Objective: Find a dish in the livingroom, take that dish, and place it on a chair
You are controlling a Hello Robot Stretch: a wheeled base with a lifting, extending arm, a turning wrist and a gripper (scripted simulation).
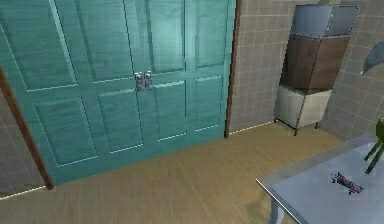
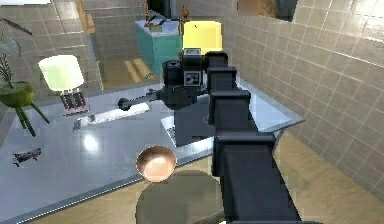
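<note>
**While the arm reaches far over the table, the bowl sits at the near edge**

Because the copper-coloured bowl (image 2: 155, 162) stands on the grey table (image 2: 90, 150) close to its near edge, just beyond the rounded olive back of a chair (image 2: 178, 202), the step in hand looks like the approach to the grasp. The gripper (image 2: 125, 103) lies much farther out over the tabletop, nearer a lamp with a pale shade (image 2: 60, 72) and well apart from the bowl. Its far end has only bare tabletop behind it, so it holds nothing; more than that I cannot tell of the fingers.

To do this well, the arm (image 2: 240, 150) should draw in until the fingers are level with the bowl. The base will likely need to shift a little too, since the bowl lies left of the arm in the arm side view. Come down slowly and take the bowl by its rim: a smooth, shallow dish may slide on the glossy top if nudged. Mind the chair back close under that path. Once the bowl is lifted clear, that same chair seems the nearest place to set it, though its seat is hidden.
</note>
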